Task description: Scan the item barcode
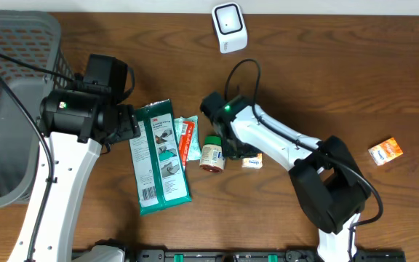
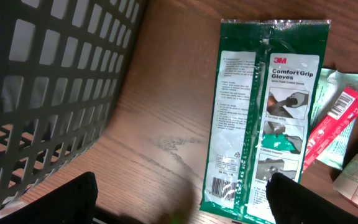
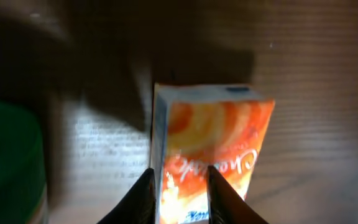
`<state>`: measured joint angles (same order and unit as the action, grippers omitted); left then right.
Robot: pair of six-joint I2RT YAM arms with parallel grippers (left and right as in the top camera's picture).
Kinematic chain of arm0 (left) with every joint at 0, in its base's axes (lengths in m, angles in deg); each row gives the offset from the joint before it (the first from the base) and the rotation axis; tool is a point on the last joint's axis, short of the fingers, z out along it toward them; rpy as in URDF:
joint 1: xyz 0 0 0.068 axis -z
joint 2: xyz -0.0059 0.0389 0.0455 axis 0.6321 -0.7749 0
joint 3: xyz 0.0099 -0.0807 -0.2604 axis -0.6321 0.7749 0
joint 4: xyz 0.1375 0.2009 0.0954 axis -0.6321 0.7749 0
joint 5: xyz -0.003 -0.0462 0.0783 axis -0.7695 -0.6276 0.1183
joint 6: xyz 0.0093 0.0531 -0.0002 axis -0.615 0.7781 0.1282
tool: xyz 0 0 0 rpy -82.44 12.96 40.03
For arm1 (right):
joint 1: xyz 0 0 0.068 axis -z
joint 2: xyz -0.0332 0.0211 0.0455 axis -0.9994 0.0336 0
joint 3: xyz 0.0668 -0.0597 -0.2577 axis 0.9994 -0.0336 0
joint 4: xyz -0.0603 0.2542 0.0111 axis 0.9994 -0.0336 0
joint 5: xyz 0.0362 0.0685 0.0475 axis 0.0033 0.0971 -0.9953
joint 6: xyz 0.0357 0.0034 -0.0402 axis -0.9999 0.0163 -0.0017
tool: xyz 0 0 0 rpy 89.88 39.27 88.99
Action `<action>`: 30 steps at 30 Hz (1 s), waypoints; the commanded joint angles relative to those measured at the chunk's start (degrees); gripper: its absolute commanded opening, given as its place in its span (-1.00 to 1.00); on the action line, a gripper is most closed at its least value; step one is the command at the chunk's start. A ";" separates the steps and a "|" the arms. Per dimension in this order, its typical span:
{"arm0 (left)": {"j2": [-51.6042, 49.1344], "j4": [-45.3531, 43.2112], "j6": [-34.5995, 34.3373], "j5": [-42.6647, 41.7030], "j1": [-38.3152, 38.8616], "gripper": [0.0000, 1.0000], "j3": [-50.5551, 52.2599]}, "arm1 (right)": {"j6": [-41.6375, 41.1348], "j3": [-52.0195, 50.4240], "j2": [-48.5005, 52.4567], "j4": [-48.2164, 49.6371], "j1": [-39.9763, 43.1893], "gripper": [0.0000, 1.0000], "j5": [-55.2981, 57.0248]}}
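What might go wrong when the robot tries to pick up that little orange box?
1. The right gripper sits over one side of the little orange box, not its middle, so the box might twist or slip out.
2. The bottle sits right beside it and might get bumped.
3. The scanner is across the table, so a weak hold might drop the box on the way.
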<state>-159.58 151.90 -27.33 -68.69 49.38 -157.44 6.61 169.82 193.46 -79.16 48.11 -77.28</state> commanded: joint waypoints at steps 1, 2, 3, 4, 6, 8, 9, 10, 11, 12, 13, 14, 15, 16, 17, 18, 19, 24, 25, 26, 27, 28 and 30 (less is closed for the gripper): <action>0.00 0.17 0.31 0.76 -0.13 0.75 -0.17 | -1.70 -2.38 -1.62 1.09 -0.31 -0.55 5.07; 0.00 0.17 0.31 0.76 -0.13 0.75 -0.15 | -1.68 -2.82 -1.62 1.07 -0.31 -0.55 6.36; 0.00 0.17 0.31 0.76 -0.13 0.75 -0.15 | -1.66 -3.06 -1.62 0.35 -0.20 -0.55 8.63; 0.00 0.17 0.28 0.76 -0.13 0.75 -0.15 | -1.66 -3.06 -1.62 -0.57 -0.04 -0.55 10.40; 0.00 0.17 0.28 0.76 -0.13 0.75 -0.17 | -1.66 -3.04 -1.64 -2.67 0.52 -0.52 13.84; 0.00 0.17 0.31 0.74 -0.13 0.75 -0.15 | -1.20 -3.04 -1.66 -3.96 1.25 -0.49 15.61; 0.00 0.17 0.31 0.76 -0.13 0.75 -0.15 | -0.48 -3.04 -1.66 -4.13 1.66 -0.49 15.69; 0.00 0.17 0.31 0.76 -0.13 0.75 -0.15 | -0.09 -3.04 -1.66 -4.07 1.99 -0.49 15.63; 0.00 0.17 0.31 0.76 -0.13 0.75 -0.15 | -0.11 -3.04 -1.66 -4.07 2.32 -0.49 15.58; 0.00 0.17 0.31 0.74 -0.13 0.75 -0.15 | -0.11 -3.04 -1.66 -4.00 2.45 -0.49 15.58; 0.00 0.17 0.28 0.74 -0.13 0.75 -0.15 | -0.11 -3.04 -1.66 -3.82 2.45 -0.49 15.56; 0.00 0.17 0.28 0.76 -0.13 0.75 -0.15 | -0.09 -3.04 -1.66 -3.52 2.43 -0.49 15.41; 0.00 0.17 0.31 0.76 -0.13 0.75 -0.17 | -0.07 -3.04 -1.66 -2.89 2.36 -0.45 15.06; 0.00 0.17 0.28 0.76 -0.13 0.75 -0.15 | 0.02 -3.04 -1.66 -2.51 2.38 -0.42 14.60; 0.00 0.17 0.31 0.74 -0.13 0.75 -0.17 | 0.02 -3.04 -1.66 -2.25 2.38 -0.40 13.94; 0.00 0.17 0.28 0.76 -0.13 0.75 -0.15 | 0.02 -3.04 -1.66 -2.08 2.38 -0.39 13.00; 0.00 0.17 0.28 0.76 -0.13 0.75 -0.17 | 0.02 -3.04 -1.66 -2.03 2.38 -0.38 11.93; 0.00 0.17 0.28 0.74 -0.13 0.75 -0.15 | 0.00 -3.43 -1.64 -1.92 2.38 -0.39 10.27; 0.00 0.17 0.28 0.76 -0.13 0.75 -0.15 | 0.00 -3.63 -1.64 -1.88 2.38 -0.39 10.29; 0.00 0.17 0.31 0.74 -0.13 0.75 -0.15 | 0.00 -3.85 -1.64 -1.77 2.38 -0.39 10.27; 0.00 0.17 0.28 0.74 -0.13 0.75 -0.17 | 0.00 -4.15 -1.64 -1.66 2.38 -0.39 10.27; 0.00 0.17 0.28 0.74 -0.13 0.75 -0.15 | 0.00 -4.48 -1.64 -1.66 2.38 -0.39 10.27; 0.00 0.17 0.31 0.74 -0.13 0.75 -0.17 | 0.00 -5.16 -1.64 -1.16 2.38 -0.39 10.45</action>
<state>-159.58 151.87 -27.33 -68.69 49.38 -157.44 6.76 165.76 193.42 -80.74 49.97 -67.05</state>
